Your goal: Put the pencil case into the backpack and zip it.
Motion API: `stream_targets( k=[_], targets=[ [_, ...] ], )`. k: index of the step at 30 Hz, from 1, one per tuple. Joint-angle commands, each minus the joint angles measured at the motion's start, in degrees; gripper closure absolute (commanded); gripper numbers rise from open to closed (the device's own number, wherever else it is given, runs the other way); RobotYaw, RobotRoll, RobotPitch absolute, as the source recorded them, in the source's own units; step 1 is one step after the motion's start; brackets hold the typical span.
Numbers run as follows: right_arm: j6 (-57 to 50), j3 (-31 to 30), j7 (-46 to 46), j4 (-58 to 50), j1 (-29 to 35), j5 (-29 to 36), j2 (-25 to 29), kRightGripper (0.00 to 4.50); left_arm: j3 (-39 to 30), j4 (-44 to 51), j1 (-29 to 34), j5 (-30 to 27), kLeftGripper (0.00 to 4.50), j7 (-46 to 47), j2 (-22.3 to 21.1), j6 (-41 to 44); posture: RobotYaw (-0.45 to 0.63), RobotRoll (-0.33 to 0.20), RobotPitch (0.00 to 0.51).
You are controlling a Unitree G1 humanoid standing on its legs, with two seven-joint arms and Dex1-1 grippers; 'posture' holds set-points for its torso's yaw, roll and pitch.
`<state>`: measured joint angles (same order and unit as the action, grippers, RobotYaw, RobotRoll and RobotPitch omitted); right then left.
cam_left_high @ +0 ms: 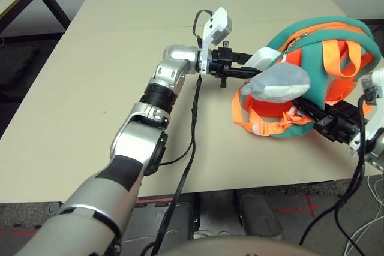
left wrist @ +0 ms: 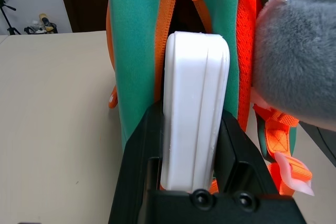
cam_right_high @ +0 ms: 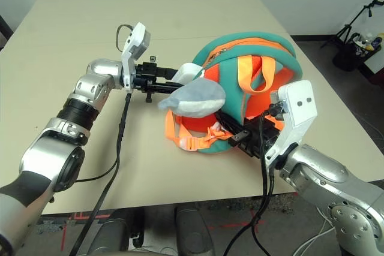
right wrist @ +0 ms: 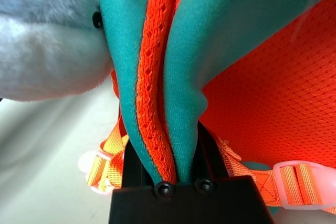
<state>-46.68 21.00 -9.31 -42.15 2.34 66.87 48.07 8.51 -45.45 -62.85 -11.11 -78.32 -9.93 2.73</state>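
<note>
The left gripper (left wrist: 194, 145) is clamped on the pencil case (left wrist: 195, 108), its far end just entering the backpack (left wrist: 137, 51) opening. The right gripper (right wrist: 176, 153) pinches the bag's fabric edge (holding it up). Insertion and zipping remain.

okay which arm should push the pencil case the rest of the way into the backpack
Left, probably. The left gripper is shut on the pencil case, whose far end already sits at the backpack's open zipper slot. The right gripper is clamped on the backpack's fabric edge, holding it.
</note>
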Motion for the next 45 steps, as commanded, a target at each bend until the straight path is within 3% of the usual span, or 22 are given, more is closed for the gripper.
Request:
stream_targets(
  k=[1, 9, 16, 22, 25, 26, 29, 33, 42, 45],
  targets=[
    [-0.3, -0.4, -1.6, 0.0, 0.6, -0.8, 0.1, 4.28, 3.5, -0.2, 3.0, 2.6, 2.42, -1.4, 0.2, 1.7, -0.22, 0.0, 0.109],
    [0.3, 0.2, -3.8, 0.4, 2.1, -2.7, -0.6, 4.28, 3.5, 8.3, 4.7, 0.9, 0.0, -3.3, -2.9, 4.8, -0.2, 0.0, 0.073],
    [0.3, -0.4, -4.8, 0.7, 2.4, -3.2, -1.3, 4.28, 2.0, 14.9, 2.5, -0.9, 0.0, -4.4, -8.3, 8.3, -0.19, 0.0, 0.083],
    [-0.7, 0.3, -5.2, 0.6, 2.0, -2.4, -0.2, 4.28, 1.2, 16.1, -1.9, -0.4, 0.0, -3.5, -12.2, 10.5, -0.19, 0.0, 0.147],
    [-1.5, 2.5, -5.4, 1.8, 0.9, -0.8, 1.4, 4.28, -0.5, 14.9, -4.8, -1.3, 0.0, -3.0, -13.9, 11.4, -0.2, 0.0, 0.219],
    [-1.5, 3.3, -1.5, 4.0, -0.3, 1.2, -0.6, 4.28, -2.4, 14.6, -5.9, -3.1, 0.0, -1.4, -13.8, 14.6, -0.2, 0.0, 0.229],
    [3.7, -0.3, -6.3, 8.1, -2.9, -9.4, -0.1, 4.28, -4.9, 15.3, -6.6, -6.1, 0.0, -0.2, -14.0, 19.8, -0.21, 0.0, 0.249],
    [5.1, -3.4, -12.6, 10.1, -1.9, -14.5, 0.5, 4.28, -2.7, 13.7, -8.2, -4.0, 0.0, -2.6, -16.2, 18.5, -0.2, 0.0, 0.186],
    [5.5, -2.6, -15.7, 10.2, -1.7, -17.3, -1.2, 4.28, -1.7, 13.5, -7.5, -4.2, 0.0, -1.5, -14.2, 18.8, -0.2, 0.0, 0.173],
    [4.8, -2.2, -15.2, 9.1, -1.7, -16.8, -1.5, 4.28, -1.0, 13.9, -7.2, -4.1, 0.59, -0.9, -12.5, 19.2, -0.2, 0.0, 0.174]
  ],
)
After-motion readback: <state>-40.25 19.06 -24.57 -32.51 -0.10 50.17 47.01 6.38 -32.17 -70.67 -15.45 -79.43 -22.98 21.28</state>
